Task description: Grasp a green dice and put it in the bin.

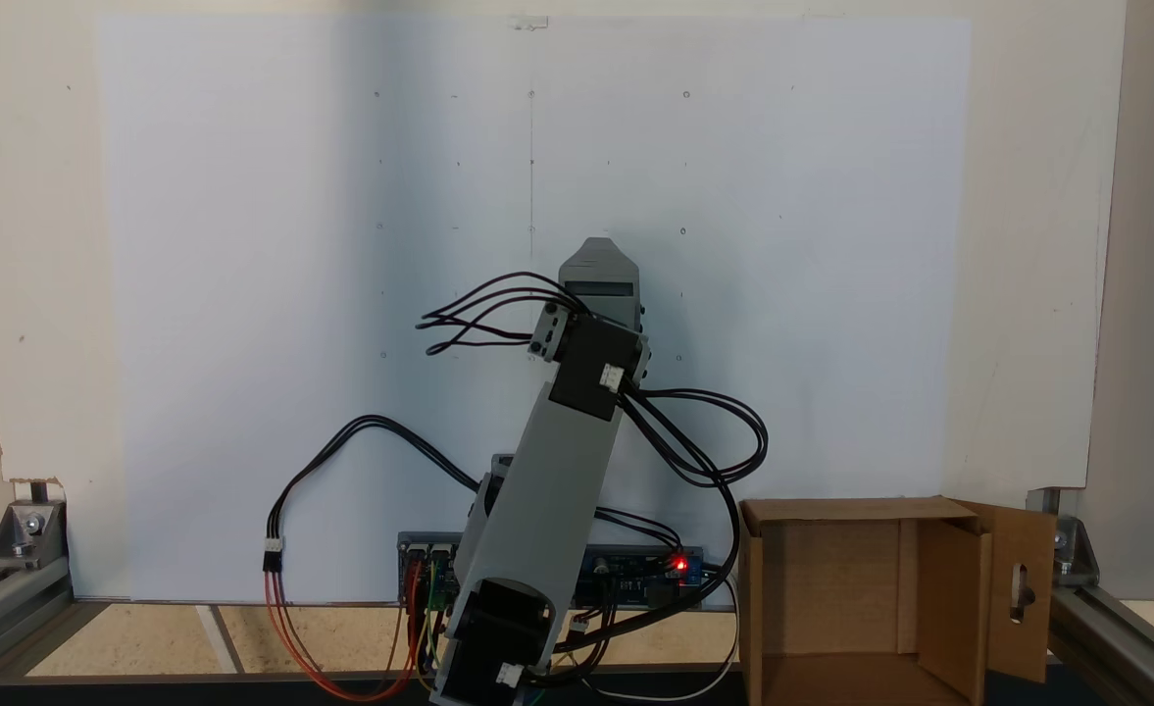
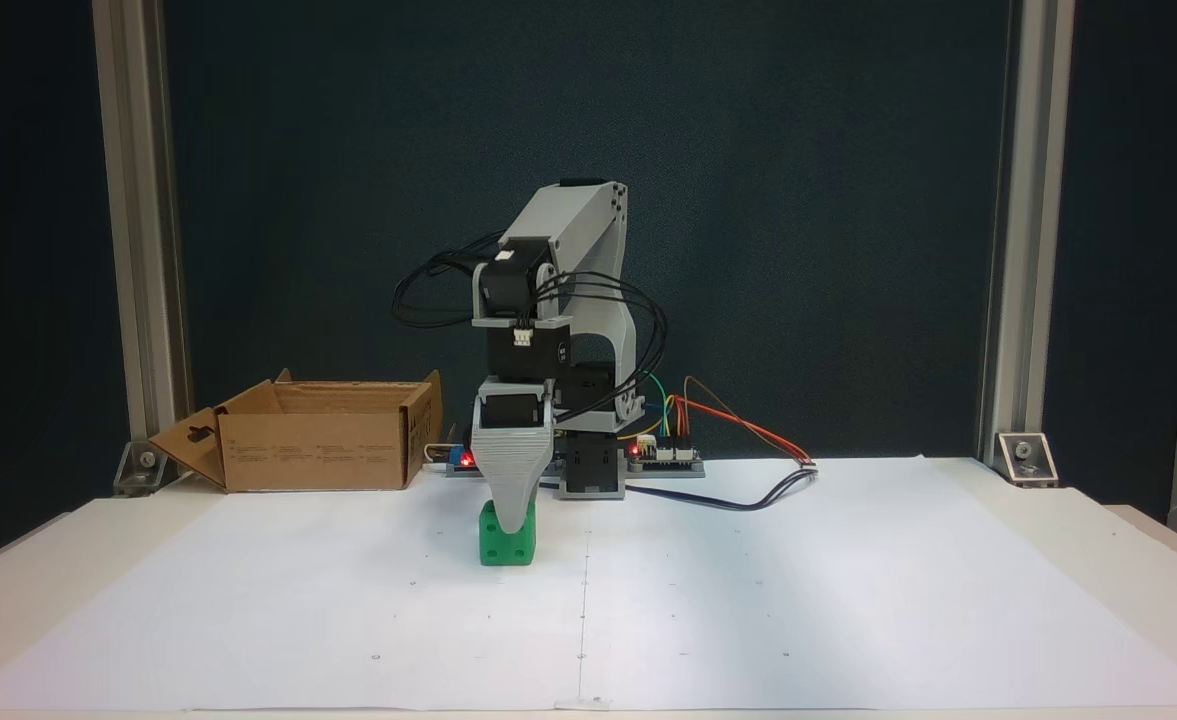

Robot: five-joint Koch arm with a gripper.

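The green dice (image 2: 495,546) rests on the white paper a little left of the arm's base. My gripper (image 2: 514,520) points straight down onto it, and a ribbed grey finger (image 2: 510,470) covers part of the dice's front face. The other jaw lies behind that finger, so the gap between them is hidden. From above and behind in a fixed view, the gripper (image 1: 598,267) hides the dice. The bin (image 2: 318,452), a brown cardboard box open at the top, stands at the back left. In a fixed view the bin (image 1: 951,600) sits at the lower right.
The bin's slotted flap (image 2: 192,441) hangs outward on its left side. Black and coloured cables (image 2: 748,470) run from the control board (image 2: 663,456) beside the arm's base. Aluminium frame posts (image 2: 138,250) stand at the back corners. White paper (image 2: 848,600) covers the table.
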